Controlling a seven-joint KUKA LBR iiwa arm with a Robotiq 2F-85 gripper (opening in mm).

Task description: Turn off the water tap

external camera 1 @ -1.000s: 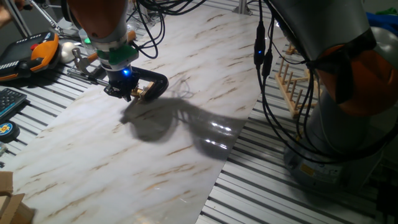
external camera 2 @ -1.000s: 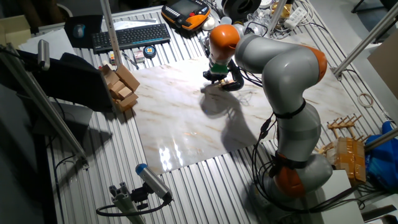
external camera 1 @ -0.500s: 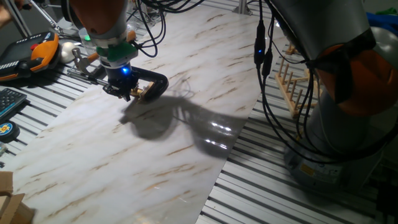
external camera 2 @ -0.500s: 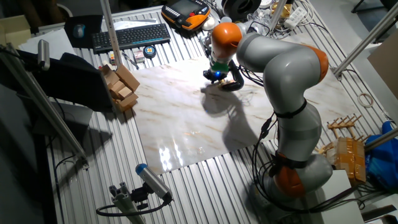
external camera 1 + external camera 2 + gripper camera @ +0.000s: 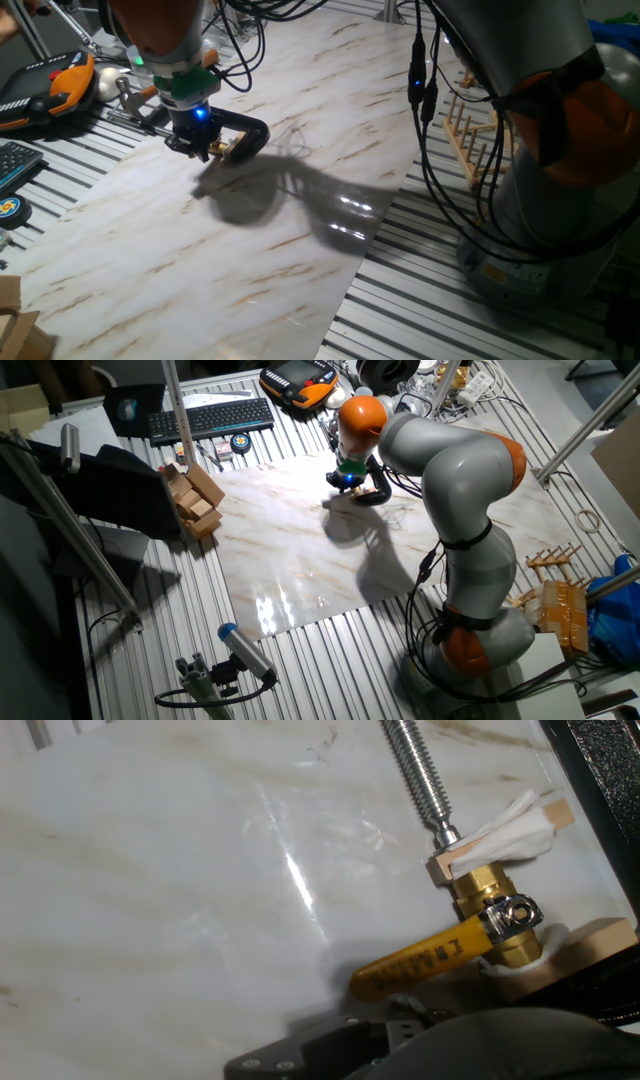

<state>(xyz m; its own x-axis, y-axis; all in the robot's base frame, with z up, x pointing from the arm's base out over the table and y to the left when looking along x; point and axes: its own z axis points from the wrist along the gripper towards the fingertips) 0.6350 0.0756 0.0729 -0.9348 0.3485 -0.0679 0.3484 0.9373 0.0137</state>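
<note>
The water tap is a small brass valve with a yellow lever. It is pinched between wooden pads and white tissue in the jaw of a black C-clamp with a silver threaded screw. The clamp lies on the marble board and also shows in the other fixed view. My gripper hangs low right over the clamp's jaw, also in the other fixed view. In the hand view a dark part of my hand sits just below the lever's free end. The fingers do not show clearly.
The marble board lies on a slatted metal table. An orange teach pendant is at the left, a wooden rack at the right. A keyboard and an open cardboard box lie beside the board.
My hand has not shifted over the clamp. The clamp and valve have not moved.
</note>
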